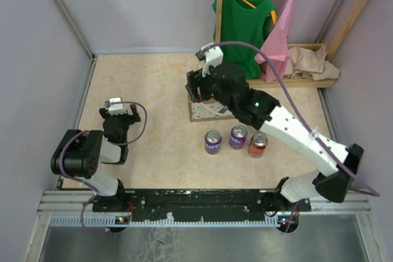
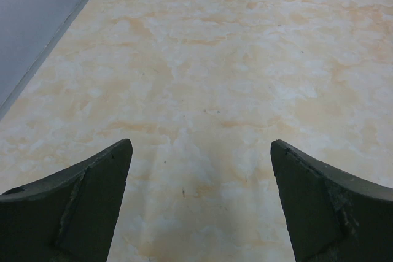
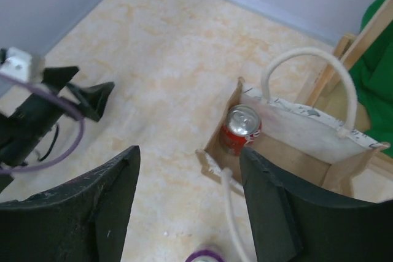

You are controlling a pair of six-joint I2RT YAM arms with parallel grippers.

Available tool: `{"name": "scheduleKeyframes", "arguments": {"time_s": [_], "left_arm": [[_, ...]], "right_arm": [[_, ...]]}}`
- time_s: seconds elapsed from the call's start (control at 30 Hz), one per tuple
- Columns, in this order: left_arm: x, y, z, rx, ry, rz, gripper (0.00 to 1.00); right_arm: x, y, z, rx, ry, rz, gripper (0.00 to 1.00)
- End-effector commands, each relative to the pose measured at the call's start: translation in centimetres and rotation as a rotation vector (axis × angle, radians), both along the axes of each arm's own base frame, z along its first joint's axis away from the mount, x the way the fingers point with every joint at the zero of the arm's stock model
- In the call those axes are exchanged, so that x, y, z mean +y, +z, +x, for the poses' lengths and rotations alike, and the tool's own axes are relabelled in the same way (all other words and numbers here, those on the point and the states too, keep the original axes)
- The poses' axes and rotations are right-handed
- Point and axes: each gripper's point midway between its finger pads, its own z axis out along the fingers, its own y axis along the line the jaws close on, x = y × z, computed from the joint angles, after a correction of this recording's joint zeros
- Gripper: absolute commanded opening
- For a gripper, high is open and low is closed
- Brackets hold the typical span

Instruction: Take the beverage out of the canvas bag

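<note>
Right pincer [image 3: 189, 154] hovers, jaws apart, over canvas bag [image 3: 301, 130].

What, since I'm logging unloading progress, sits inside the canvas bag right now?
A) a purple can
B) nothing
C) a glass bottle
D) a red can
D: the right wrist view looks down into the open canvas bag and shows a red can in its corner, silver top facing up.
</note>
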Motion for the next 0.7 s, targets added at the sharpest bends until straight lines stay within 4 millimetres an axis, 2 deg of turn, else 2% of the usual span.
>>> {"name": "scheduleKeyframes", "arguments": {"time_s": [0.0, 0.07, 0.2, 0.3, 0.37, 0.57, 0.6, 0.67], "left_arm": [[0.0, 0.0, -0.1, -0.006, 0.002, 0.004, 1.00], [0.1, 0.0, -0.1, -0.006, 0.003, 0.005, 1.00], [0.0, 0.0, -0.1, -0.006, 0.001, 0.005, 1.00], [0.0, 0.0, -0.1, -0.006, 0.002, 0.004, 1.00], [0.0, 0.0, -0.1, -0.005, 0.002, 0.005, 1.00], [0.0, 0.0, -0.1, -0.005, 0.001, 0.005, 1.00], [0.0, 0.0, -0.1, -0.005, 0.001, 0.005, 1.00], [0.0, 0.0, -0.1, -0.006, 0.003, 0.004, 1.00]], "right_arm": [[-0.6, -1.6, 5.5, 0.058, -0.095, 0.006, 0.66], [-1.3, -3.3, 7.7, 0.094, -0.140, -0.023, 0.65], [-1.9, -6.8, 10.5, 0.161, -0.192, -0.077, 0.64], [-2.1, -8.7, 11.7, 0.191, -0.197, -0.080, 0.63], [-2.1, -11.1, 12.9, 0.230, -0.208, -0.110, 0.62], [-1.1, -14.3, 14.1, 0.282, -0.176, -0.144, 0.61], [-1.0, -14.7, 14.3, 0.289, -0.174, -0.151, 0.64], [-0.6, -15.5, 14.6, 0.301, -0.167, -0.164, 0.79]]}}
